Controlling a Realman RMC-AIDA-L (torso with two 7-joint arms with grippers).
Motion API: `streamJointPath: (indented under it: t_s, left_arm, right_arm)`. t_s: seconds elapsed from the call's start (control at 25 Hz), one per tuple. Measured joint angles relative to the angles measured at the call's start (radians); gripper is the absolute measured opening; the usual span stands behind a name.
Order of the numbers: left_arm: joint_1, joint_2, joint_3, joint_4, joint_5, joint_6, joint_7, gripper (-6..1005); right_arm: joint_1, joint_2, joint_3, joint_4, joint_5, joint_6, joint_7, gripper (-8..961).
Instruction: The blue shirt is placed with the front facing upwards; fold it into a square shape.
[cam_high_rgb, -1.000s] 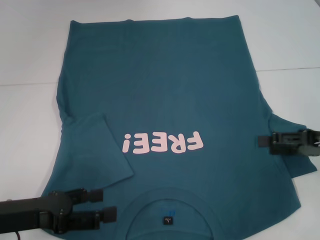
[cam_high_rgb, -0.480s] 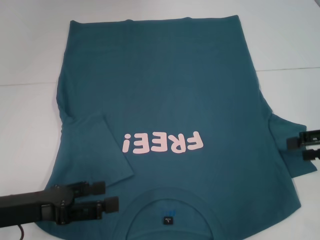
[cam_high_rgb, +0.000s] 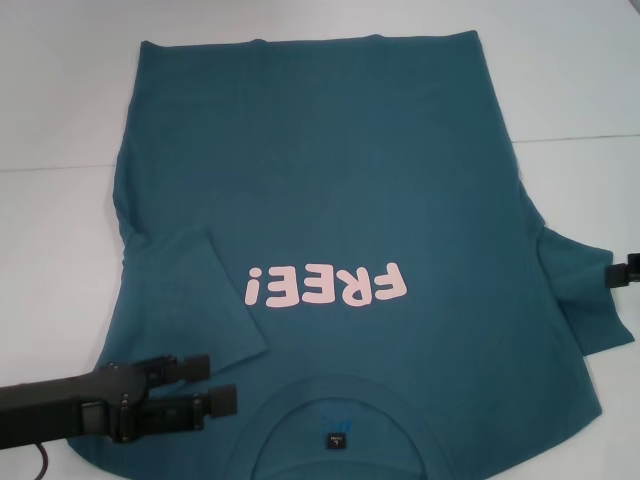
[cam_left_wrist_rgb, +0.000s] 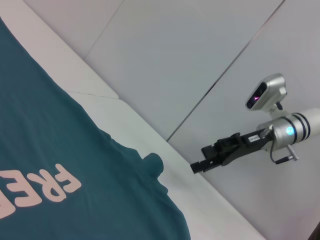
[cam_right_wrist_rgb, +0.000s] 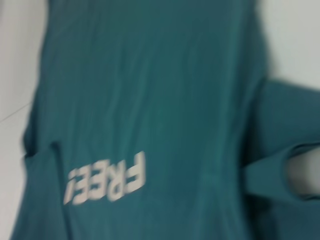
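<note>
Across the white tabletop (cam_high_rgb: 60, 230), the blue shirt (cam_high_rgb: 340, 180), judged limp and light, is being approached for a shoulder-edge pinch by the fully opened left gripper (cam_high_rgb: 222, 383), while the right gripper (cam_high_rgb: 618, 272), whose opening cannot be told, is being kept beside the unfolded sleeve (cam_high_rgb: 585, 290).

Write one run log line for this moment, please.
shirt: flat, left sleeve folded in | left gripper: open, near collar | right gripper: at right sleeve

Even, bright overhead light; white desk (cam_high_rgb: 60, 230) near washed out beside the blue shirt (cam_high_rgb: 330, 180). Only faint, soft shadows at the shirt's edges. Head and left wrist views sharp. Right wrist view smeared throughout, "FREE!" lettering (cam_right_wrist_rgb: 107, 180) soft-edged.
</note>
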Motion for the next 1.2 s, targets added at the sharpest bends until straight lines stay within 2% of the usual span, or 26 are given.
streamJointPath:
  t_s: [0.12,0.52,0.84,1.2]
  left_arm:
    - [-0.002,0.000,0.000,0.000,-0.003,0.000,-0.001,949]
    - [-0.010,-0.002,0.000,0.000,-0.012,-0.012,-0.005,949]
    - [-0.014,-0.002,0.000,-0.011,-0.013,-0.029,0.000,949]
    - [-0.014,0.000,0.000,-0.022,-0.013,-0.044,0.004,949]
  right_arm:
    - [-0.003,0.002,0.021,-0.007,-0.018,0.069,-0.012,819]
    - [-0.004,0.008,0.018,0.011,-0.023,0.178,-0.055,816]
    - [0.028,0.014,0.014,0.144,-0.024,0.306,-0.071,814]
    - [0.081,0.031,-0.017,0.239,-0.023,0.421,-0.074,811]
